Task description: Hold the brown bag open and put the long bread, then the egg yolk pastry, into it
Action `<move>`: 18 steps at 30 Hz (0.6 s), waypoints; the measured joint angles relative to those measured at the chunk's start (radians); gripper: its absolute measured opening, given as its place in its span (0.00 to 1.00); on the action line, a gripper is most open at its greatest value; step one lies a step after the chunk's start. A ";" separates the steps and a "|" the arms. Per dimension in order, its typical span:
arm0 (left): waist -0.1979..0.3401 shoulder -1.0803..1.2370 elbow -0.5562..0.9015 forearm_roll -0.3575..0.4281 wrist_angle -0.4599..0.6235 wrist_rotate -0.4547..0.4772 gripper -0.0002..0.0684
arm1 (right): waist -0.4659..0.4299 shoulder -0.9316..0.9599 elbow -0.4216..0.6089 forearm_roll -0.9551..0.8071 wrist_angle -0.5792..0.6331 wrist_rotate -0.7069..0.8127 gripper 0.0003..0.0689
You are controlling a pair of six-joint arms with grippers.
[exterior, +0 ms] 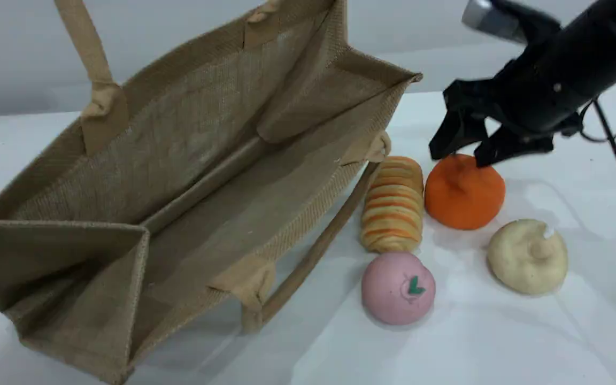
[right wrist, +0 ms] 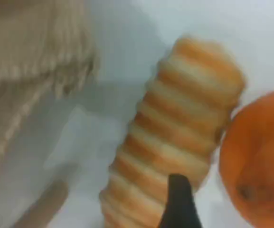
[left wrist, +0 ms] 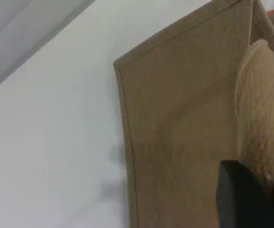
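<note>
The brown bag (exterior: 206, 160) lies tilted with its mouth wide open toward the camera. Its far handle (exterior: 86, 48) rises taut past the top edge. In the left wrist view that handle (left wrist: 258, 109) runs down into my left gripper (left wrist: 262, 187), which is shut on it beside the bag's wall (left wrist: 184, 133). The long bread (exterior: 393, 206) lies just right of the bag, and the egg yolk pastry (exterior: 527, 256) sits further right. My right gripper (exterior: 463, 152) hangs open just above the orange item, holding nothing. Its fingertip (right wrist: 179, 202) shows over the long bread (right wrist: 174, 137).
A round orange item (exterior: 466, 195) touches the bread's right side, directly under the right gripper. A pink ball with a green leaf mark (exterior: 398, 289) sits in front of the bread. The bag's near handle (exterior: 313, 251) lies on the white table (exterior: 500, 342).
</note>
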 joint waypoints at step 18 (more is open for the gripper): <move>0.000 0.000 0.000 0.128 -0.001 -0.018 0.13 | 0.088 -0.005 0.051 0.014 0.235 0.004 0.62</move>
